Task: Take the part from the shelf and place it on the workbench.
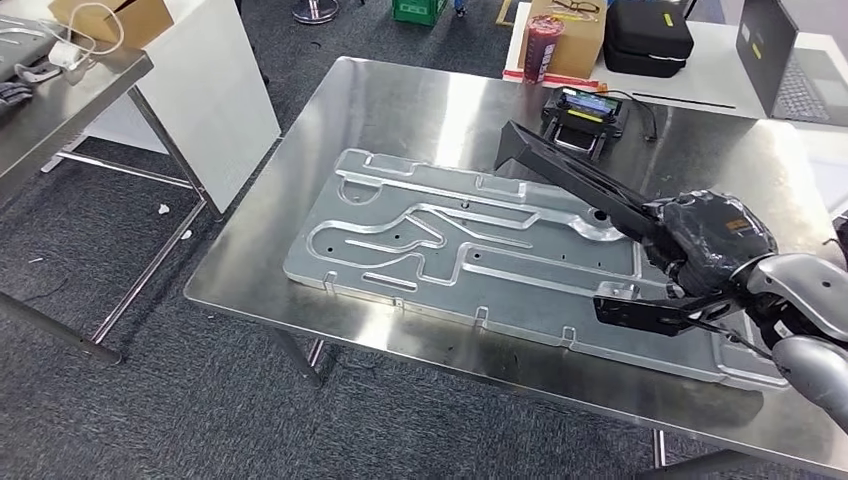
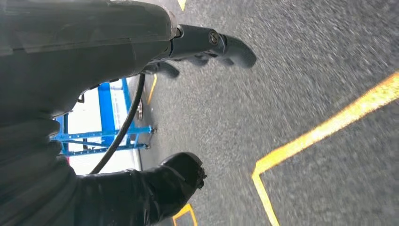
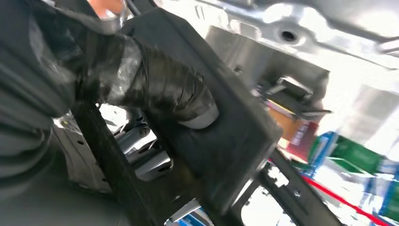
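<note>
Near right edge, right hand (image 1: 712,245) grips black bracket part (image 1: 575,175), thumb (image 3: 164,89) clamped across it, part held tilted above machined aluminium plate (image 1: 400,235) on steel workbench (image 1: 260,265).
Risks: long end may strike plate or handheld controller (image 1: 585,110) behind; off-centre hold may let part swing.
Left hand (image 2: 207,44) hangs over floor, fingers apart, holding nothing.
Hard to judge: clearance under part; fingers beneath hidden.

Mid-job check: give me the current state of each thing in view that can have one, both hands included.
Long black angular metal part: held by the right hand, lifted above the plate, not yet set down.
Right hand: grips the black part.
Left hand: holds nothing, fingers apart, hanging over the floor.
Large flat grey aluminium plate with milled channels: lying flat on the workbench.
Shiny steel workbench: bears the plate.
Black laptop: open, on the white table behind.
</note>
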Robot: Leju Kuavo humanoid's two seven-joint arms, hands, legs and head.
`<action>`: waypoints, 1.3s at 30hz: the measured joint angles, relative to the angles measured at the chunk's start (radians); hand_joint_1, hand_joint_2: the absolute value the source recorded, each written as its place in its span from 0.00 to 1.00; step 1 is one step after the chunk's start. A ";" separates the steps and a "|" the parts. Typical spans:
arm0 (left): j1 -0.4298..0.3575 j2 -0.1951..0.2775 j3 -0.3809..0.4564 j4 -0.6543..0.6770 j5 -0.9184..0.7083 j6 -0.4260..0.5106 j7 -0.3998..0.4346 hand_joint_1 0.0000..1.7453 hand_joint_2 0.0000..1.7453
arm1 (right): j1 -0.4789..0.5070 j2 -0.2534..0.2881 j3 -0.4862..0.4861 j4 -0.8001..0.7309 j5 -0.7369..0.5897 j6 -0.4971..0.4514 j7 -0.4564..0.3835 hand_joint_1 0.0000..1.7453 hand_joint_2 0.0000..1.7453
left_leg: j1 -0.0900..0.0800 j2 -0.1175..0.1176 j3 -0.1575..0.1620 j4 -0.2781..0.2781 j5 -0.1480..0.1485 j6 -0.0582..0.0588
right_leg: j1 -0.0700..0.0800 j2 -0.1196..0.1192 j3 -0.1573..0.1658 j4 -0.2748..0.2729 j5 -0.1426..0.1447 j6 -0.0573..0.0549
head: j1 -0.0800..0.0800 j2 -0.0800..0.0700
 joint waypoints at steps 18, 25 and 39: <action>-0.003 0.000 0.000 0.000 0.001 -0.001 0.002 0.00 1.00 | 0.105 -0.001 0.000 0.073 0.013 -0.010 0.044 1.00 1.00 | 0.001 0.008 0.020 -0.020 -0.012 -0.005 | 0.003 0.006 0.011 0.000 -0.012 -0.009 | 0.000 0.000; -0.004 0.000 0.000 0.000 0.001 0.003 0.000 0.00 1.00 | 0.225 0.029 0.000 0.114 0.069 -0.049 0.072 1.00 1.00 | -0.002 0.008 0.022 -0.020 -0.012 -0.006 | 0.003 0.006 0.014 -0.001 -0.012 -0.009 | 0.000 0.000; -0.004 0.000 0.000 0.000 0.001 0.003 0.000 0.00 1.00 | 0.252 0.051 0.000 0.141 0.071 -0.051 0.073 1.00 1.00 | -0.005 0.008 0.023 -0.019 -0.013 -0.006 | 0.000 0.006 0.015 -0.002 -0.012 -0.008 | 0.000 0.000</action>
